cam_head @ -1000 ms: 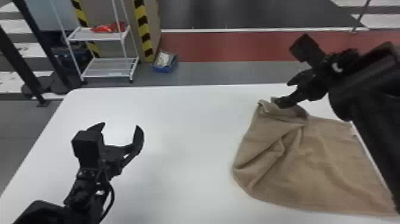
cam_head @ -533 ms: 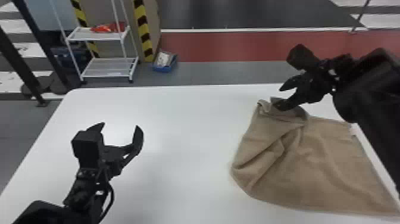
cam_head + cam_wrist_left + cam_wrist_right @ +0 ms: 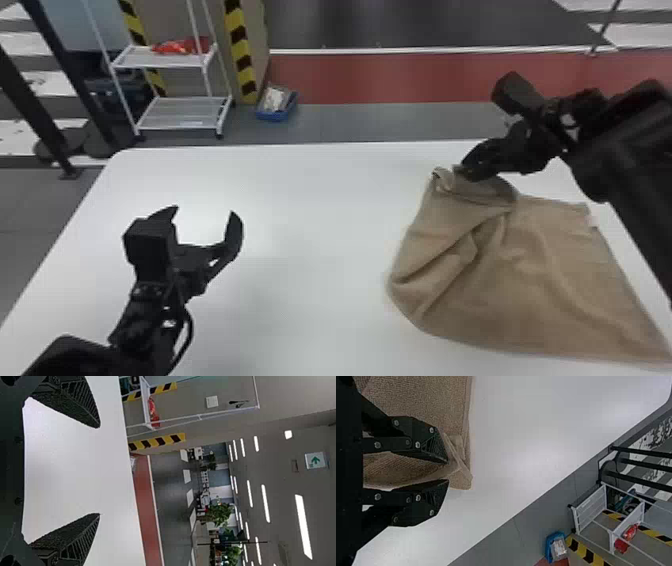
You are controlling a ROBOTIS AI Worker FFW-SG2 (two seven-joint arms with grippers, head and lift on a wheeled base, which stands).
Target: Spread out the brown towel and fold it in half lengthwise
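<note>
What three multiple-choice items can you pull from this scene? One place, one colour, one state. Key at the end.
1. Where on the white table is the brown towel?
A) robot's left side
B) robot's right side
C) far left corner

2. What colour is the bin on the floor beyond the table?
A) yellow
B) green
C) blue

3. How is the left gripper?
A) open, nothing between its fingers
B) shut on the towel
C) shut, empty

1 B: the head view has the towel under the right gripper.
2 C: its rim is blue in the head view and right wrist view.
3 A: its fingers stand wide apart, with only table behind the gap.
</note>
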